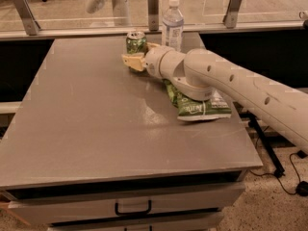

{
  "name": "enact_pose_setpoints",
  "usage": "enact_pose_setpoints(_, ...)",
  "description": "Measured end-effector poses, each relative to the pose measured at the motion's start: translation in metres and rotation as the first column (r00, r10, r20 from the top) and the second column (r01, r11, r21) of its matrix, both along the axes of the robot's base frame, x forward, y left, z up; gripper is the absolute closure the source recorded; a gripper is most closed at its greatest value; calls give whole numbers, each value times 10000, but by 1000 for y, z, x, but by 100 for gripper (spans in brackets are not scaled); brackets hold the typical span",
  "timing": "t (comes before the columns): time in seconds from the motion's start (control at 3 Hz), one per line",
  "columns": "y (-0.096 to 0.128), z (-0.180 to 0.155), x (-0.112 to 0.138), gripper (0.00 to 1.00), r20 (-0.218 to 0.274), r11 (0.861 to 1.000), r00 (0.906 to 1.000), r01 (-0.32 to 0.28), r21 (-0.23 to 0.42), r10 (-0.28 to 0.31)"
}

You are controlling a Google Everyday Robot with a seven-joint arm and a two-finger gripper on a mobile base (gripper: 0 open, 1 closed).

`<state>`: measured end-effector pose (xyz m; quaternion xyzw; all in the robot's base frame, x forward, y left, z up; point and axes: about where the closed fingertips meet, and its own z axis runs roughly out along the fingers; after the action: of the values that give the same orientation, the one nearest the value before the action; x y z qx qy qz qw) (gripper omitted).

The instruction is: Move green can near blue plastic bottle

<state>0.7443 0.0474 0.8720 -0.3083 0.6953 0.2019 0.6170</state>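
Note:
The green can (136, 42) stands upright at the far edge of the grey table (96, 129), just left of the blue plastic bottle (172, 24), which stands upright with its white cap on. My gripper (143, 54) is at the can's base, reaching in from the right. It is open: one pale yellow finger (132, 61) lies in front of the can and the other is at the can's right side. The can rests on the table.
A flat green snack bag (195, 105) lies on the table under my arm (231, 81), right of centre. A glass rail with metal posts (153, 6) runs behind the table. Drawers (132, 207) sit below the front edge.

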Motion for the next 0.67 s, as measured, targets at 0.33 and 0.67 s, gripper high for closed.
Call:
enact_pose_setpoints(0.33,-6,3,-3,0,15,9995,10000,38,-302,-38)
enact_pose_setpoints(0.67,-13,7,-12,5,15,9987,10000,-48,-504,49)
